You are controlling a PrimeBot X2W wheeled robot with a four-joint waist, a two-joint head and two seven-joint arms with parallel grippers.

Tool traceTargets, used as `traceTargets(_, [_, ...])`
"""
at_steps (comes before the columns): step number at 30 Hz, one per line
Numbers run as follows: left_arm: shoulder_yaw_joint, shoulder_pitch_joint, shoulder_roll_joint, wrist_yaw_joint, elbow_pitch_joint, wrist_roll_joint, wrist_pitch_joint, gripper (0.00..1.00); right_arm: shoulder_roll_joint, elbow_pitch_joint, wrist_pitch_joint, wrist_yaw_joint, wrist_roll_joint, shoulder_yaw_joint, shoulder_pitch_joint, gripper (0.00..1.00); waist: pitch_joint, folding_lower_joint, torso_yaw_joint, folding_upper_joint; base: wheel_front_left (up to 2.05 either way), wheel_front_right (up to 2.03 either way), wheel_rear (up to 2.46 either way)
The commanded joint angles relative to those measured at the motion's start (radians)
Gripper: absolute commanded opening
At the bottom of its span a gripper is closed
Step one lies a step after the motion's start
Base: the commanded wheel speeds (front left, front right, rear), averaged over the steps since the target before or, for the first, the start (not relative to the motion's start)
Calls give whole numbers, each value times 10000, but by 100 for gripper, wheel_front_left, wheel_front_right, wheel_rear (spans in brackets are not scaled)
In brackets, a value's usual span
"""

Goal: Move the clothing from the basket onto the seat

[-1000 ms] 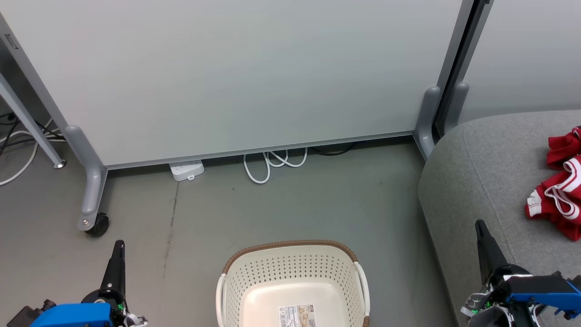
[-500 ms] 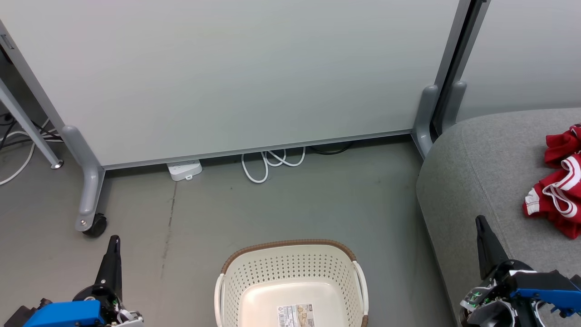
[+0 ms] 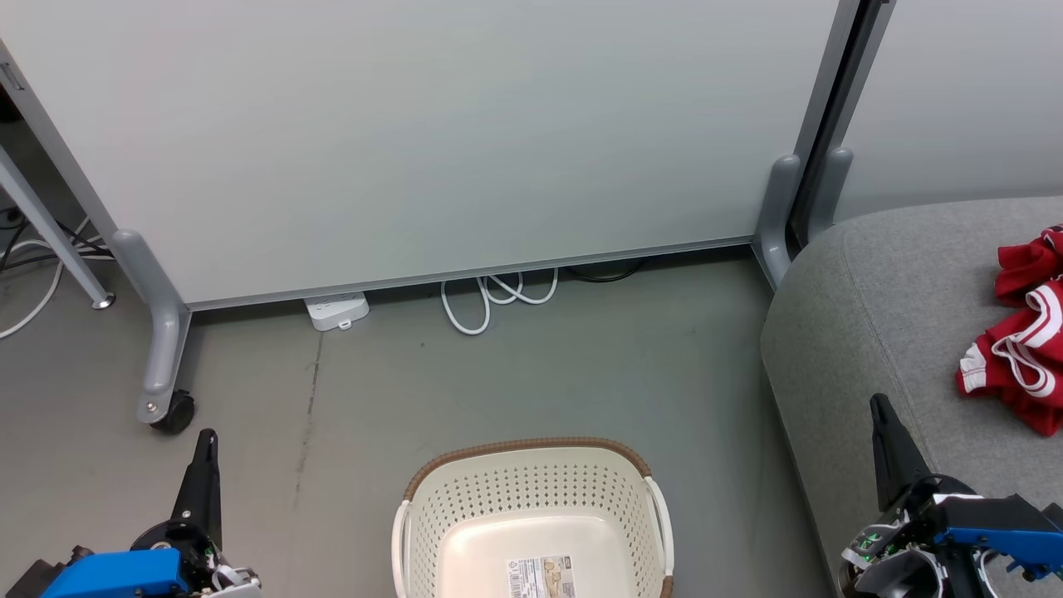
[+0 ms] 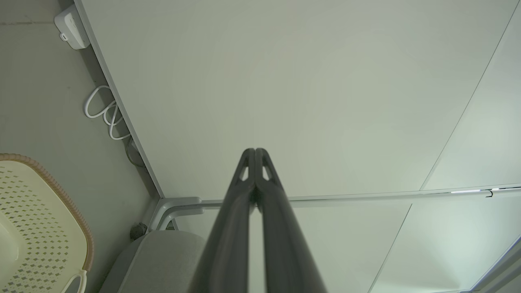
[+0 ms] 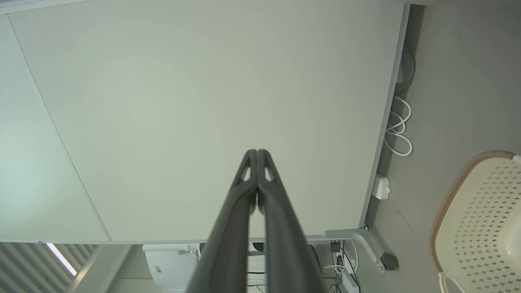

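We are seeing crumpled red clothing [image 3: 1017, 349] lying on the grey fabric sofa [image 3: 872, 316] (left gripper [image 3: 208, 438], right gripper [image 3: 877, 404]: both pinched closed).

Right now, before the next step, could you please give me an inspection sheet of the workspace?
Surface: grey floor with a thin dark crack.
Job's things: red clothing lies crumpled on the sofa; basket stands on the floor, no clothing in its visible part.
Clutter: nothing seen.
Grippers: left claw shut, holding nothing; right claw shut, holding nothing.
Cables: white cable looped under the partition panel, near a power strip.
Surroundings: pale partition panel on a castor foot.
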Motion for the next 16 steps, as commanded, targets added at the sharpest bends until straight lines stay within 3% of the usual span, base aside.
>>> traceTargets(1, [18,-118,24,-60,-38,-28,51,0,-37,15,22,0,36,-13,-113,0,0,0,1,0,0,0,0])
traceTargets(16, [16,-117,24,-60,-37,-29,50,0,-37,15,16,0,37,-12,-112,0,0,0,1,0,0,0,0])
